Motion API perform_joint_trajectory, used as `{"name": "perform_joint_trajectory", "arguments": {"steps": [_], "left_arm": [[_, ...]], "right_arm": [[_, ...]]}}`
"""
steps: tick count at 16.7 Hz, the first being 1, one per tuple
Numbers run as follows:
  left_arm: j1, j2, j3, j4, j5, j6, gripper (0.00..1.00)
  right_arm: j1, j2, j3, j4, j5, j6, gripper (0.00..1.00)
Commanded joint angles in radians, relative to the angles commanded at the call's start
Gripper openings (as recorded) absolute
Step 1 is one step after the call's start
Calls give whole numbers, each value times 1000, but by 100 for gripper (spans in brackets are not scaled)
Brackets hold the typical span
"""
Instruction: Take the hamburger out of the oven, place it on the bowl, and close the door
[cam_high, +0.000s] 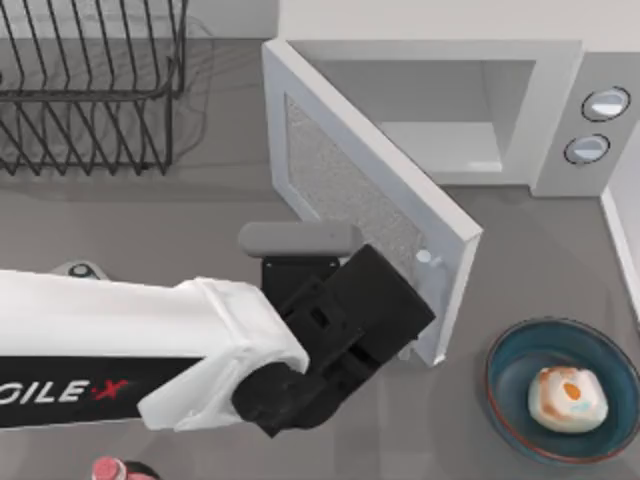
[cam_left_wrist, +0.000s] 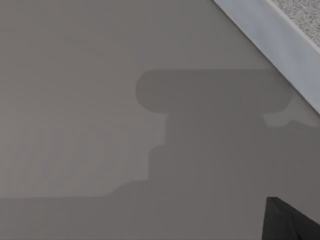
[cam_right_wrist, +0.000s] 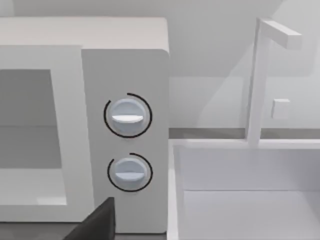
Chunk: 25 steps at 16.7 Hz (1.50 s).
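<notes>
The white oven (cam_high: 556, 70) stands at the back right, its cavity (cam_high: 440, 110) pale inside. Its door (cam_high: 350, 190) hangs open, swung diagonally out over the table, mesh window facing left. The hamburger (cam_high: 567, 397) lies in the dark blue bowl (cam_high: 507, 372) at the front right. My left arm reaches in from the left; its black gripper (cam_high: 405, 325) sits against the outer face of the door near its free end. The left wrist view shows a strip of the door (cam_left_wrist: 280, 40) above grey table. The right wrist view faces the oven (cam_right_wrist: 125, 60) and its two knobs.
A black wire dish rack (cam_high: 90, 90) stands at the back left. A white sink (cam_right_wrist: 250, 200) with a faucet (cam_right_wrist: 260, 75) lies right of the oven. Something pink (cam_high: 110, 470) peeks in at the front left edge.
</notes>
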Motion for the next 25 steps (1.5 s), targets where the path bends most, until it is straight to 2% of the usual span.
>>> {"name": "perform_joint_trajectory", "arguments": {"steps": [5, 13, 20, 25], "left_arm": [[-15, 34, 38, -22, -6, -20, 0], [-134, 291, 403, -196, -56, -152, 0], [-139, 314, 436, -213, -57, -164, 0], [-167, 421, 612, -303, -67, -197, 0]], "right_arm": [[0, 0, 0, 0, 0, 0, 100], [0, 0, 0, 0, 0, 0, 100], [0, 0, 0, 0, 0, 0, 100], [0, 0, 0, 0, 0, 0, 100]]}}
